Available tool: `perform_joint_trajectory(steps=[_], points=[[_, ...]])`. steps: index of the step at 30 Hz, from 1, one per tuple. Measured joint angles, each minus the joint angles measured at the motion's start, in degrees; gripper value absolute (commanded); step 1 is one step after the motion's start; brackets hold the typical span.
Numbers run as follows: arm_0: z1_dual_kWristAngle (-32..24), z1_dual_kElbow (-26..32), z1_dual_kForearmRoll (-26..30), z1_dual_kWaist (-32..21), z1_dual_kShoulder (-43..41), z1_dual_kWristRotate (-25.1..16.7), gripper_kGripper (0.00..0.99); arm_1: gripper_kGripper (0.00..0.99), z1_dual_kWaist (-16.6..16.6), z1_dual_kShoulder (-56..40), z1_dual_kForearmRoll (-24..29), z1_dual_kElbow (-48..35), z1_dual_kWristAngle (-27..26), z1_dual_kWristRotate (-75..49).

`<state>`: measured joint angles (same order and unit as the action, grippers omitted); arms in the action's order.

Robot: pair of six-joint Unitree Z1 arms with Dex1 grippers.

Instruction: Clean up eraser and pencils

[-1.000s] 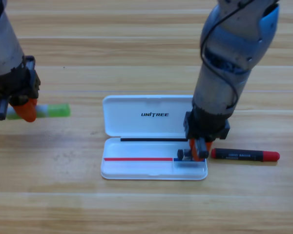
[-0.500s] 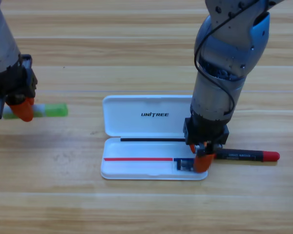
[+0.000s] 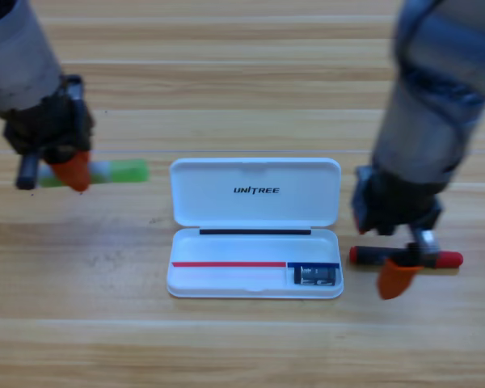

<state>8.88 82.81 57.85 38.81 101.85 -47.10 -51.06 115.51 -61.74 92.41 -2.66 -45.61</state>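
Note:
The dark blue-grey eraser (image 3: 315, 276) lies in the right end compartment of the open white case (image 3: 226, 284). The black pencil (image 3: 446, 259) with red ends lies on the table just right of the case. My right gripper (image 3: 406, 263) is well above it, open, with one orange jaw toward the pencil's near side. At the left, my left gripper (image 3: 68, 170) is shut on the light-green pencil (image 3: 126, 171), which sticks out to the right toward the case lid.
The case lid (image 3: 255, 212) lies flat behind the tray, hinged open. The right arm's bulk covers the table at the upper right, the left arm the upper left corner.
The right gripper has left the eraser in the case and moved up and right, above the black pencil. The left gripper has carried the green pencil to the right, closer to the case.

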Motion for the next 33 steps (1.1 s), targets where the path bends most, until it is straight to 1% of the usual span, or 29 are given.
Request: perform_joint_trajectory(steps=[3, 5, 9, 12, 17, 23, 27, 29, 31, 33], points=[[-0.81, 2.59, 0.63, 3.66, 1.24, 1.62, 0.0, 0.862, 0.37, -4.07, -0.27, -2.59, 0.0, -0.01], [-1.73, 3.8, 0.64, 5.97, 3.03, 2.35, 0.0, 0.861, 1.14, -4.78, -0.28, -3.61, 0.0, -0.44], [-3.94, 5.98, 0.64, 9.81, 8.1, 3.28, 0.0, 0.861, 4.27, -4.29, -0.1, -4.7, 0.01, -2.89], [-4.78, 6.88, 0.63, 11.83, 11.54, 4.04, 0.0, 0.861, 6.69, -3.22, 1.72, -4.71, 0.59, -3.78], [-5.08, 9.71, 0.6, 13.48, 15.71, 5.32, 0.0, 0.861, 9.23, 0.48, 4.99, -4.71, 1.96, -5.2], [-5.37, 11.16, 0.12, 14.22, 19.44, 5.73, 0.0, 0.859, 10.47, 4.91, 6.48, -4.71, 2.23, -5.69], [-5.38, 11.89, -0.18, 14.27, 21.31, 5.79, 0.0, 0.854, 10.69, 5.85, 6.72, -4.71, 2.23, -5.87], [-5.38, 12.26, -0.43, 14.28, 22.11, 5.87, 0.0, 0.81, 10.72, 6.76, 6.93, -4.71, 2.23, -5.91], [-5.38, 13.13, -0.43, 14.29, 22.77, 5.93, 0.0, 0.805, 10.72, 7.72, 7.12, -4.72, 2.23, -5.91], [-5.38, 14.13, -0.44, 14.29, 23.3, 6.24, 0.0, 0.692, 10.73, 8.28, 7.27, -4.72, 2.17, -5.95]])
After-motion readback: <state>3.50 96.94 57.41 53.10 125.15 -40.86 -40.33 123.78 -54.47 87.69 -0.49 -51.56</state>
